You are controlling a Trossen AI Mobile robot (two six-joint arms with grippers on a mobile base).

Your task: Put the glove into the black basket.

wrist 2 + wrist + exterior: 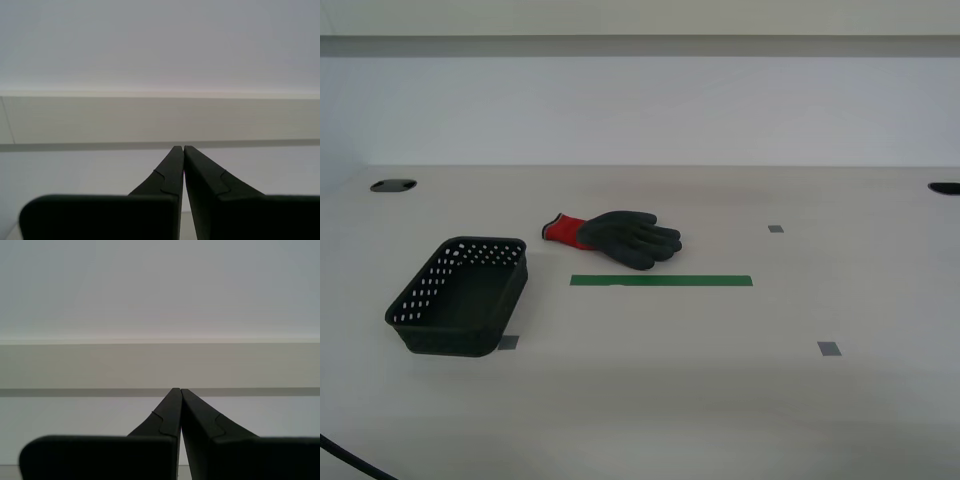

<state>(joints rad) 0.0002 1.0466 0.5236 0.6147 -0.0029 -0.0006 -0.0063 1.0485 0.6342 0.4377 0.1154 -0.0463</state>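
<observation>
The glove [618, 238], dark grey with a red cuff, lies flat on the table near the middle of the exterior view, cuff toward that view's left. The black basket [460, 296] with round holes stands on the table to the glove's left and nearer the camera, empty. Neither arm shows in the exterior view. My first gripper [180, 390] is shut and empty, pointing at a white wall. My second gripper [183, 147] is shut and empty, also facing the wall. Neither wrist view shows the glove or basket.
A green tape strip [661, 281] lies just in front of the glove. Small grey tape squares [829, 348] mark the table. Dark cable holes [393, 185] sit at the table's far corners. A black cable [350, 460] crosses the near left corner.
</observation>
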